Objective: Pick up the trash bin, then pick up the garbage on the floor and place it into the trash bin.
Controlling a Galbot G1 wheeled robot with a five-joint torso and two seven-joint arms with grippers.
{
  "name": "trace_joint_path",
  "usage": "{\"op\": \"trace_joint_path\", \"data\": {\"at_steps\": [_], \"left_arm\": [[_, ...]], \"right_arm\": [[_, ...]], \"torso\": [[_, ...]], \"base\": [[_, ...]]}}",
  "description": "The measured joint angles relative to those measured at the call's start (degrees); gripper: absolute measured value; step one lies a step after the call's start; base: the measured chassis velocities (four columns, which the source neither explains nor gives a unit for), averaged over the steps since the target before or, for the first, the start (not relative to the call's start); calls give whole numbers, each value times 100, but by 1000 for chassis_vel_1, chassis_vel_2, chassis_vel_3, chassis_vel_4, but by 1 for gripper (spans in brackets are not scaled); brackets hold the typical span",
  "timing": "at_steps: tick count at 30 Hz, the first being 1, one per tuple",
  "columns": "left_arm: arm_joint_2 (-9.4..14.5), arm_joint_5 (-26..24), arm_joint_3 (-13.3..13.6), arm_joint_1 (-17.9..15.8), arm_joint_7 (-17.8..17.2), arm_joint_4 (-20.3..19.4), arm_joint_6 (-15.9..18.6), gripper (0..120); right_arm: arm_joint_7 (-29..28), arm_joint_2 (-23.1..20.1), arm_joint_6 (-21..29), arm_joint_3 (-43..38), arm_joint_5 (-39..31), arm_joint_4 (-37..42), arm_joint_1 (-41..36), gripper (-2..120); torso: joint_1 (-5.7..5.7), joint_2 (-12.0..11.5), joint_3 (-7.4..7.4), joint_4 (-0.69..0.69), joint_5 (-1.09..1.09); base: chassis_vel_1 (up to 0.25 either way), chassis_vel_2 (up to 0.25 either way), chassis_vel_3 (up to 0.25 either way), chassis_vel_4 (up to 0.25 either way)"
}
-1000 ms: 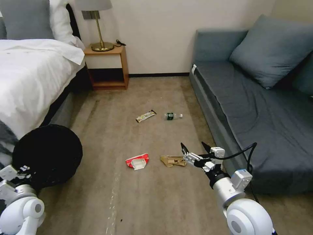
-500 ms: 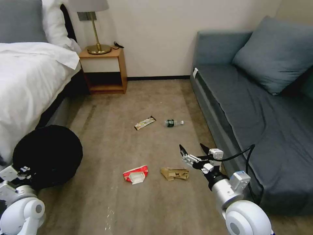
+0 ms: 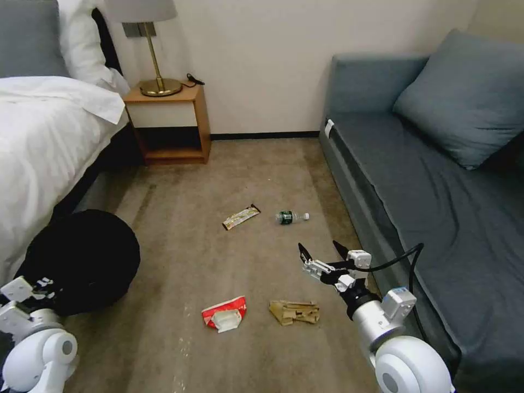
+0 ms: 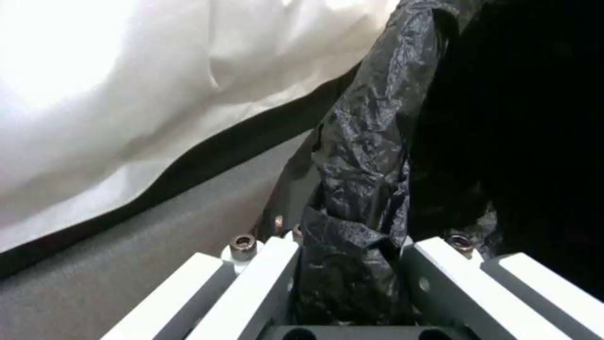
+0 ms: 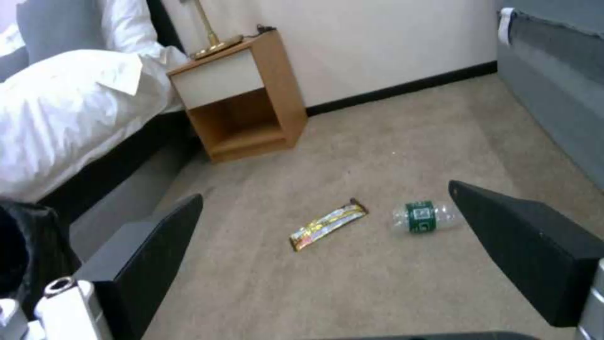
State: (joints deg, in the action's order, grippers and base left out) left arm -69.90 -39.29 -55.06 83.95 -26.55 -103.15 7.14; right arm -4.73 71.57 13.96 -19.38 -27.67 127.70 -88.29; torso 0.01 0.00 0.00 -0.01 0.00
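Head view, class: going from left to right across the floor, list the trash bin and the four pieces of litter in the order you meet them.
Trash bin → red-and-white wrapper → yellow-green snack wrapper → clear bottle. The crumpled brown paper overlaps the bottle's span, so its place is unclear.

No legible text found. A white square mark, possibly a code, is seen on the dark green label of the small clear plastic bottle; it cannot be read.
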Motion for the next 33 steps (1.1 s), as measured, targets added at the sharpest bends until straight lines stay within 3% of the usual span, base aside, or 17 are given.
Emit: {"op": "trace_joint_path", "data": {"at_steps": [11,16,20,26,30,33], "left_arm": [[104,69,-30,83,125,155,-127,3],[236,93,-89,230,196,212,-218,3],[188,103,-152,326,243,137,-241,3],[14,273,-141,362,287,124,-254,3],[-63,379,-140,399,333,99,-293,3],[-69,392,-157,419,347,78,-301,3]], "right_arm": [[557,-387,407,15,-105,-371,546,100],[1035,-819,575,321,-327,-874,1292,100],[1398,-1291,667,1468,-568,-1953,2862,100],[1657,-1172,681,2524,-590,-2966,3878,100],[1918,-845,646,3458,-379,-3971,4795,100],[2010,-730,625,3719,-277,-4268,5022,100]], "torso": [[-1,0,0,0,0],[-1,0,-1,1,0],[0,0,0,1,1],[-1,0,0,0,0],[0,0,0,2,-1],[0,0,0,2,-1]], "base": [[0,0,0,0],[0,0,0,0],[0,0,0,0],[0,0,0,0],[0,0,0,0],[0,0,0,0]]}}
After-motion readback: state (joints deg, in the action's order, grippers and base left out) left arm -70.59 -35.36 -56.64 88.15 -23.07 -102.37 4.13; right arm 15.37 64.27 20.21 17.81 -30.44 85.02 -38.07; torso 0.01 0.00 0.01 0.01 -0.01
